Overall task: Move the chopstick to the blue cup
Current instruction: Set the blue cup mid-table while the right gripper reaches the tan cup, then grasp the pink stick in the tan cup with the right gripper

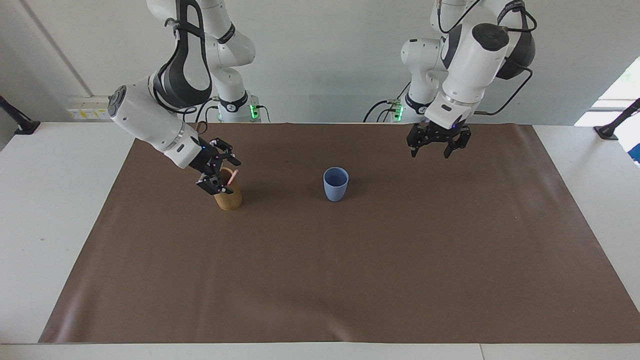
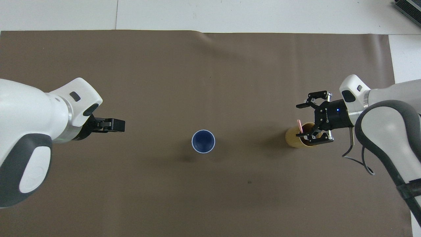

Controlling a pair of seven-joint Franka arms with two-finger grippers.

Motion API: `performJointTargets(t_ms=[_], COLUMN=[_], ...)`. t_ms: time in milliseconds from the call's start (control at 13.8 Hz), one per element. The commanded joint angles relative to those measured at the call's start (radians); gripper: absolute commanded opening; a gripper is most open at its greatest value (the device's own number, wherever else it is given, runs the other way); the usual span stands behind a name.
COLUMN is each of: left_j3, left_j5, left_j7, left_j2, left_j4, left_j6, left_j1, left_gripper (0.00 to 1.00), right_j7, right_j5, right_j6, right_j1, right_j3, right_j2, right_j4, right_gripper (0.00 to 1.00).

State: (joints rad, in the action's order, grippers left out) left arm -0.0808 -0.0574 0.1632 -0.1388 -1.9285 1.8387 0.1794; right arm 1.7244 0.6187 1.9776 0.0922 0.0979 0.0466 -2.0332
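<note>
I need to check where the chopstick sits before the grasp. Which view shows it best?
The overhead view: the upper part of the chopstick shows clear of the right gripper, leaning on the rim of the tan cup. In the facing view only its pink tip shows, close beside the gripper's fingers.
</note>
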Motion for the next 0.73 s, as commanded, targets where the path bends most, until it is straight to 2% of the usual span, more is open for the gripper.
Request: performJointTargets(t_ms=[0,73,145,436,654], left_j3=[-0.013,-0.013,-0.013,-0.014,-0.013], left_j5=[0.008,0.008,0.008,0.071,0.074], left_j7=[-0.129,-0.158,-0.163,-0.197,-0.212], left_j2=[0.002,0.007,0.013,0.065,0.105], left_j4=[0.135,0.181,0.228,0.377,0.442], left_j6=[-0.132,-0.177,-0.215,-0.315,-0.36], left_j1=[-0.09,-0.115,-0.126,-0.146,-0.147], left_gripper=[1.0,1.0,1.0,1.0,1.0], right_j7=[0.037,0.035,0.035,0.035,0.03], right_j5=[0.035,0.035,0.035,0.036,0.041], right_j6=[0.007,0.007,0.007,0.007,0.01], right_j1=[-0.017,-0.02,-0.022,-0.022,-0.019], right_j3=[-0.006,-0.006,-0.006,-0.006,-0.006], right_j2=[0.001,0.001,0.002,0.006,0.01], right_j4=[0.001,0.002,0.002,0.005,0.013], right_gripper=[0.76,0.66,0.62,0.53,0.47])
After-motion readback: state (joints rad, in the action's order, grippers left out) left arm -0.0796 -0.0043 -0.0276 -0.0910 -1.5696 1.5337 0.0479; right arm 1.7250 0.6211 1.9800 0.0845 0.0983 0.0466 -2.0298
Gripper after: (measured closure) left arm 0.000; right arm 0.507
